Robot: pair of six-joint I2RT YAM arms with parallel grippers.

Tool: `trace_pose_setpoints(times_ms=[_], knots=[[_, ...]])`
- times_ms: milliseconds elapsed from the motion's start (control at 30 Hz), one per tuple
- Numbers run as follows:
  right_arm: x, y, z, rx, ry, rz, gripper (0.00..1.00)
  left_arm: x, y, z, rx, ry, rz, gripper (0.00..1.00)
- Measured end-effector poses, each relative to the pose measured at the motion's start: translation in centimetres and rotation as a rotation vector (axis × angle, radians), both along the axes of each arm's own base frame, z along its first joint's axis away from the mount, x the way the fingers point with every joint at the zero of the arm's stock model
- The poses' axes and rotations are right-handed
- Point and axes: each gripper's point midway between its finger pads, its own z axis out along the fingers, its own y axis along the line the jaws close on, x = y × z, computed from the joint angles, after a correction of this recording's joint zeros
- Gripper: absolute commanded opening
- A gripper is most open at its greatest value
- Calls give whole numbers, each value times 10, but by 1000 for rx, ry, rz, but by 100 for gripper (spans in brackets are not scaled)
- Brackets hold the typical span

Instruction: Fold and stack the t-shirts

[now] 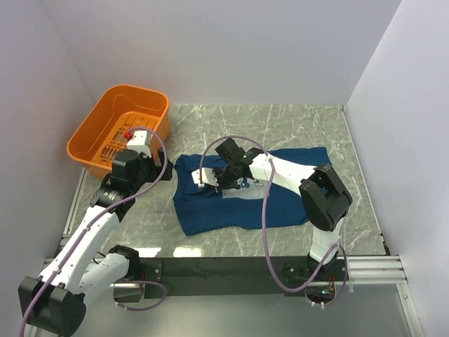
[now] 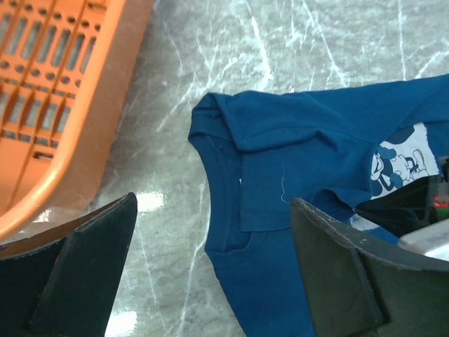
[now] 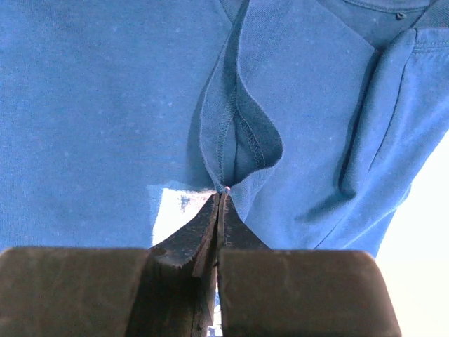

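Pinch on t-shirt [image 3: 105, 105] fold by right tool [image 3: 219, 200]; left tool [image 2: 214, 217] wide, facing collar [image 2: 226, 179].

Left arm [image 1: 95, 228] and right arm [image 1: 286, 175] showing white links, black joints; lilac cables [image 1: 265, 217] trailing; tool fingers [image 2: 91, 274] looking flat, black.

A deep blue t-shirt [image 1: 210, 210] is showing a pale square print [image 2: 401, 163] of a black-and-white cartoon mouse. An orange basket [image 1: 105, 123] is glowing beside a grey-green marbled worktop [image 1: 302, 126] that is running with white veins. The left arm [image 1: 88, 232] and right arm [image 1: 287, 175] are wearing white shells with black joints and trailing lilac cables [image 1: 264, 217]. The left pincer [image 2: 212, 207] and right pincer [image 3: 219, 200] are showing matt black.
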Motion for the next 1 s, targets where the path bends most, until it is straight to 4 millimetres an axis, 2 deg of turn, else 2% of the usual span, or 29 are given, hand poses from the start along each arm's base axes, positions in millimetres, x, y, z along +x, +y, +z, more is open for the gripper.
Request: trace_pose_setpoints(times_ms=[100, 133, 200, 233, 267, 367, 467, 500, 600, 667, 733, 800, 933, 1000], knots=[[-2, -2, 0, 6, -2, 0, 14, 2, -2, -9, -10, 36, 4, 91], [-4, -4, 0, 5, 2, 2, 23, 3, -3, -12, -13, 47, 3, 91], [-9, -8, 2, 8, 5, 5, 30, 4, -5, -17, -18, 66, 4, 91], [-11, -10, 4, 10, 6, 5, 38, 4, -6, -20, -24, 77, 2, 90], [-13, -12, 7, 18, 11, 1, 41, 4, -7, -22, -30, 85, -1, 90], [-13, -19, 28, 74, 17, -34, 43, 5, -12, -27, -51, 108, -16, 90], [3, -36, 62, 168, 12, -146, 43, 8, -20, -30, -107, 131, -33, 80], [12, -48, 76, 207, 11, -215, 43, 10, -23, -33, -132, 145, -36, 72], [38, -87, 106, 305, 22, -433, 42, 20, -30, -49, -208, 231, -23, 67], [58, -121, 116, 369, 54, -618, 42, 31, -36, -62, -254, 301, 5, 67], [73, -156, 115, 410, 100, -790, 42, 44, -43, -73, -287, 349, 30, 65], [86, -199, 105, 446, 156, -983, 42, 54, -48, -82, -306, 384, 51, 63], [95, -278, 88, 496, 242, -1293, 42, 69, -58, -104, -314, 432, 91, 63], [97, -305, 82, 515, 265, -1393, 41, 72, -62, -112, -305, 445, 110, 63]])
